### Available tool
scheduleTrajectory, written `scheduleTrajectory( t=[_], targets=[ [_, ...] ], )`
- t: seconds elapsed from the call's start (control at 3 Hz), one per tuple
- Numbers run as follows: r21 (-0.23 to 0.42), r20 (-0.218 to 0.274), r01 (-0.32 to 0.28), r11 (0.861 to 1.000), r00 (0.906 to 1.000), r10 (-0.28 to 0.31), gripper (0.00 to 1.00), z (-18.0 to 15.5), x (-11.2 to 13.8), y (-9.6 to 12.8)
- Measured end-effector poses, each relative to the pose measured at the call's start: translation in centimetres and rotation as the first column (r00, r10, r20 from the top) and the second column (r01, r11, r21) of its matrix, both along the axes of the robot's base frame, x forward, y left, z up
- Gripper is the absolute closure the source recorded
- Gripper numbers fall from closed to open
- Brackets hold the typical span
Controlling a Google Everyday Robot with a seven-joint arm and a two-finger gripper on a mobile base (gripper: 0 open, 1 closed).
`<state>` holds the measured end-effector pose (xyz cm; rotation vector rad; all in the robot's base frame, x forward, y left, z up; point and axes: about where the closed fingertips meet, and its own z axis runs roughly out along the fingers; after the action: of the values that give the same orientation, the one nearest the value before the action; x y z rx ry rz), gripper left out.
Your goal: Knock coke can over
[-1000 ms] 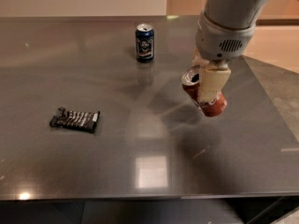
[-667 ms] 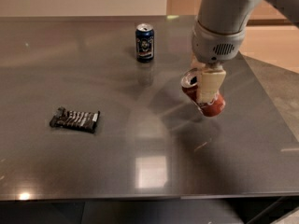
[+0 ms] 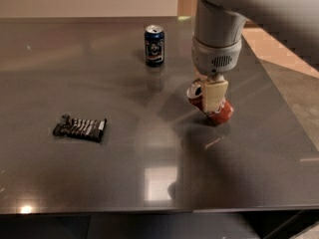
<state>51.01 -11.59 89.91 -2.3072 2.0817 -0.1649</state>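
Since a second ago the arm [image 3: 217,44] has shifted left in the frame, and the coke can [image 3: 224,112] with it. The can sits right of centre, tilted, silver top toward the upper left, red base low against the bench [image 3: 149,148]. The claw [image 3: 214,98] covers its middle from above; spread or pinching, I cannot tell. A dark blue can [image 3: 154,45] stands upright at upper centre, and a dark wrapped bar [image 3: 79,128] lies at left.

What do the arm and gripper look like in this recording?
The arm is smooth pale grey, ending in a round wrist section with a small patch of dotted holes. Below it, the gripper is cream-coloured and blocky, sitting at the red coke can. No cables show.
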Motion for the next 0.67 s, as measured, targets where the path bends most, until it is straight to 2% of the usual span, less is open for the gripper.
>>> scheduleTrajectory(
  t=[0.33, 0.67],
  targets=[
    [-0.035, -0.011, -0.011, 0.999, 0.9999, 0.011, 0.12, -1.12, 0.59, 0.37],
    [-0.054, -0.023, -0.017, 0.998, 0.9996, 0.016, 0.0, -2.08, 0.98, 0.65]
  ],
)
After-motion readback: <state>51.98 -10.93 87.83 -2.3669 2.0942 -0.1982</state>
